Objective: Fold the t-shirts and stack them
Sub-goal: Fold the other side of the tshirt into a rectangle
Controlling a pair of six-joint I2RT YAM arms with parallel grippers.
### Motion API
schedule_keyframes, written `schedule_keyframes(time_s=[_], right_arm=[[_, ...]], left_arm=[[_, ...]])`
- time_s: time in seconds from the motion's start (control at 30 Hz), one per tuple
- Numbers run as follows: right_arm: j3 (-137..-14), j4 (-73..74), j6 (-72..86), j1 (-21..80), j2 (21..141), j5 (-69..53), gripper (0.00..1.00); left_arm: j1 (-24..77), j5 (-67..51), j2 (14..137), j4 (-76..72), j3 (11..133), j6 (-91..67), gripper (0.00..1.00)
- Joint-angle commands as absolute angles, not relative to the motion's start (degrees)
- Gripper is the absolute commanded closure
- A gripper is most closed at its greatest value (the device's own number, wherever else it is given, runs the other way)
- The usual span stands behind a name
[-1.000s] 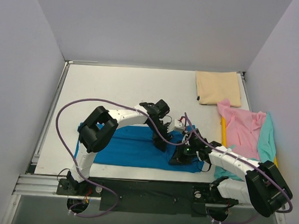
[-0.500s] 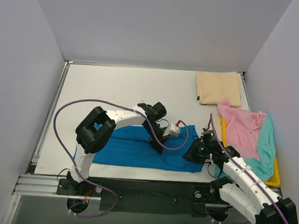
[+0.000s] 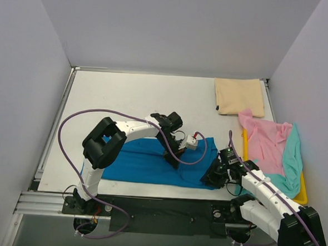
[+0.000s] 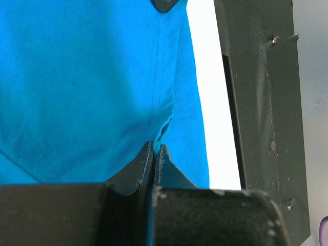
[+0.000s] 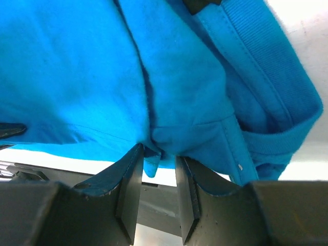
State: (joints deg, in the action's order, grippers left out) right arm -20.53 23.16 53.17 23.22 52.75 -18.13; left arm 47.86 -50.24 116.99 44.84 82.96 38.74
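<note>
The bright blue t-shirt [image 3: 142,163] lies spread near the table's front edge. My left gripper [image 3: 174,157] presses down on its middle right and is shut, pinching a small ridge of the blue cloth [image 4: 163,125] between its fingertips. My right gripper [image 3: 212,179] sits at the shirt's front right corner with its jaws apart. In the right wrist view [image 5: 158,158] a fold of the blue hem [image 5: 151,165] hangs loose between the fingers. A folded beige t-shirt [image 3: 239,97] lies at the back right. The pink t-shirt [image 3: 266,143] and teal t-shirt [image 3: 291,158] are heaped on the right.
A yellow tray [image 3: 302,196] under the pink and teal shirts stands along the right edge. The black front strip [image 4: 261,102] of the table runs just beyond the blue shirt's edge. Purple cables loop over both arms.
My left gripper has shut on the blue shirt. My right gripper has opened, let the cloth go and shifted right towards the shirt's corner.
</note>
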Motion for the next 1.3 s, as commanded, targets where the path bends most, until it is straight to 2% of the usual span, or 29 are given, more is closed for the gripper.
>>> schedule_keyframes(time_s=[0.0,0.2,0.67,0.97,1.17,1.23,1.27], right_arm=[[-18.5,19.9,55.3,23.2,54.5,-20.9,0.76],[-19.4,20.1,55.4,23.0,54.4,-22.9,1.00],[-27.6,41.3,48.2,24.3,47.4,-25.9,1.00],[-26.5,40.0,49.5,29.2,49.7,-28.3,1.00],[-21.7,35.7,46.8,24.7,52.3,-26.1,1.00],[-21.2,33.1,46.9,24.6,52.6,-24.2,1.00],[-21.1,32.6,47.1,24.6,52.6,-23.9,0.94]], left_arm=[[47.9,-52.2,114.2,45.1,82.6,39.6,1.00],[47.6,-51.7,114.1,46.4,83.7,40.4,1.00],[46.2,-52.2,114.3,50.0,86.6,43.4,1.00],[45.8,-51.8,114.3,51.2,85.9,44.9,1.00],[46.0,-49.8,115.0,49.9,83.0,44.9,1.00],[46.0,-49.4,115.0,50.3,81.6,46.5,0.81],[46.1,-49.3,115.0,51.1,81.5,47.5,0.75]])
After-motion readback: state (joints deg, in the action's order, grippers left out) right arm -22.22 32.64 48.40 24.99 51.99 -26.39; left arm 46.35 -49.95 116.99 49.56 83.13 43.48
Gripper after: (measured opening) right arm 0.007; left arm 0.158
